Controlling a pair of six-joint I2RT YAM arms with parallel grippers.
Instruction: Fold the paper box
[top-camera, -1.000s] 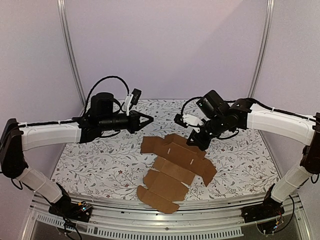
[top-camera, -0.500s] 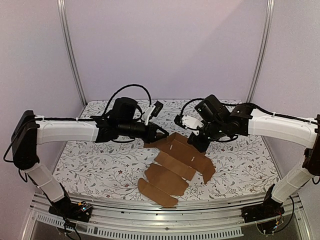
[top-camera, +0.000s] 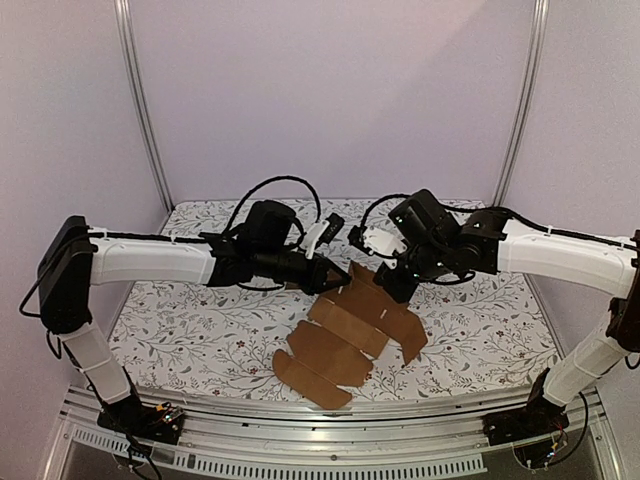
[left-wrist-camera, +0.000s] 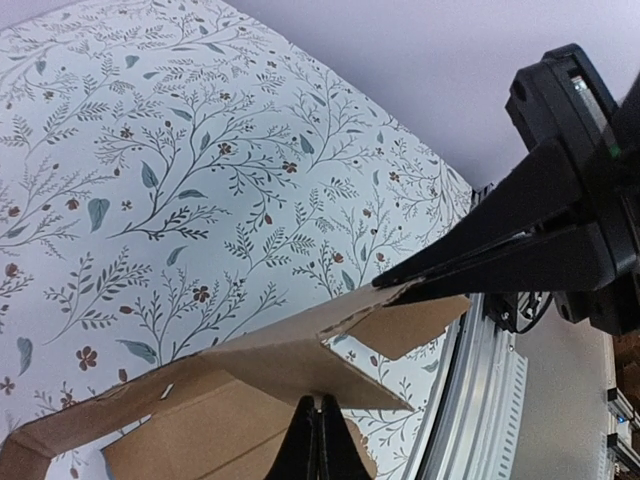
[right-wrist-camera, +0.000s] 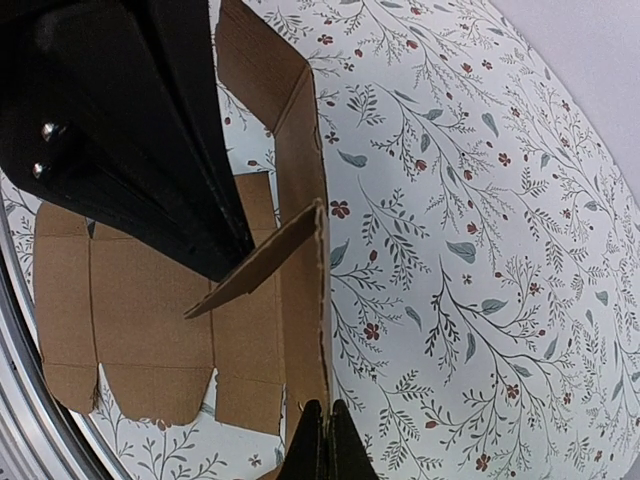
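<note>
Paper box (top-camera: 345, 335) = flat brown die-cut sheet, ctr of top view, lying diagonally on floral surface (top-camera: 190, 330). Its lower-L end w/ rounded flap points toward bottom edge of frame. Upper-R end sits at the two pincers. Lower panels flat on surface; upper part lifted off it.

L pincer (top-camera: 338, 277): just L of ctr in top view, coming in from L side. Jaws shut empty, tips at thin cardboard. In L wrist view its fingers (left-wrist-camera: 320, 445) meet at bottom ctr, and a raised flap of the box (left-wrist-camera: 270, 365) comes down right to their tips.

R pincer (top-camera: 392, 293): just R of ctr in top view, close to L pincer, sheet's raised edge between them. Jaws pinched narrow on the box. In R wrist view own tips (right-wrist-camera: 325, 440) are at bottom ctr w/ a long panel edge running straight into them.

L wrist view, R side: R pincer's black tips touch the lifted edge. R wrist view, upper L: L pincer's dark body, tip at an upright flap mid-frame.
</note>
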